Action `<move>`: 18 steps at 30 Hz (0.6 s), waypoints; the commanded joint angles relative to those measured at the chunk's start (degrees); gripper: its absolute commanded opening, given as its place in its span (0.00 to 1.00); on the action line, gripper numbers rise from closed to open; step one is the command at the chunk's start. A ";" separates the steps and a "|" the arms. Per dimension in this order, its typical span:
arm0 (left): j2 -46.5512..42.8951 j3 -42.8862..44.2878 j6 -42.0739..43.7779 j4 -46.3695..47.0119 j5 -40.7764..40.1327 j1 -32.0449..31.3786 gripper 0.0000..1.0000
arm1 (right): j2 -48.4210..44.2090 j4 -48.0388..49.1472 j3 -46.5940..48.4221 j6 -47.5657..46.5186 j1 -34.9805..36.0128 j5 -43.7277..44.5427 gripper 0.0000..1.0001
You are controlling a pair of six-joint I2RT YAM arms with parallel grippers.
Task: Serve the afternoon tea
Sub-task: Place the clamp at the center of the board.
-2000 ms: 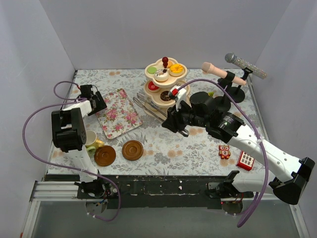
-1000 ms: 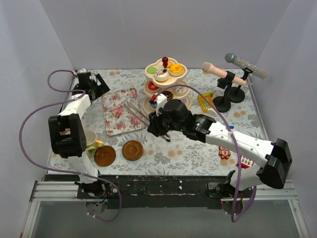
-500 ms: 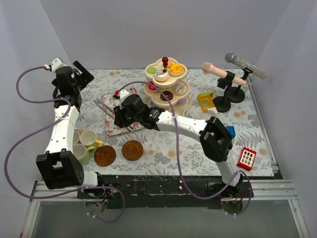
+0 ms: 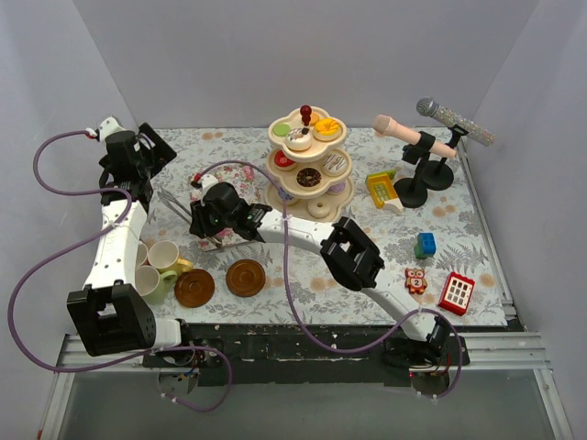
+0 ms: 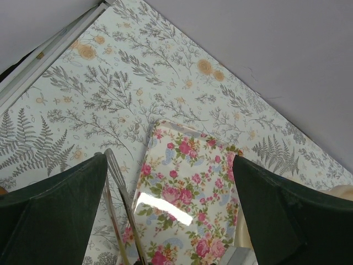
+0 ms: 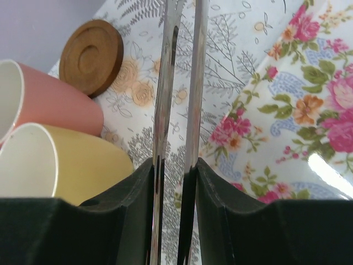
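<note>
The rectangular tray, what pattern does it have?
The tray has pink roses on white, clearest in the left wrist view.

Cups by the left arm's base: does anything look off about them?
No. The pink cup and yellow cup stand upright; the green cup does too.

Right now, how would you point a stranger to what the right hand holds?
Find the cream three-tier stand; the floral tray lies to its left. By the tray's left edge the right hand is shut on the metal tongs, the only long, shiny, two-bladed thing.
</note>
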 commanded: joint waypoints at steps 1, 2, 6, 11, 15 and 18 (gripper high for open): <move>-1.69 0.42 1.35 -1.42 0.56 -0.03 0.98 | 2.97 8.94 4.73 4.55 0.38 -1.10 0.40; -1.95 0.33 1.44 -1.42 0.47 -0.12 0.98 | 3.76 10.34 5.34 5.26 0.38 -1.63 0.40; -2.22 0.07 2.14 -1.68 0.12 -0.12 0.98 | 7.89 13.60 8.24 7.29 0.38 -3.65 0.39; -2.31 -0.28 2.23 -1.77 -0.15 -0.03 0.98 | 10.44 17.38 10.44 6.85 0.65 -2.69 0.39; -2.13 -0.37 2.32 -1.68 0.03 -0.03 0.98 | 12.82 19.49 13.25 6.58 0.65 -2.16 0.39; -2.13 -0.72 2.41 -1.68 -0.06 -0.12 0.98 | 14.14 21.42 13.87 7.54 0.65 -1.98 0.39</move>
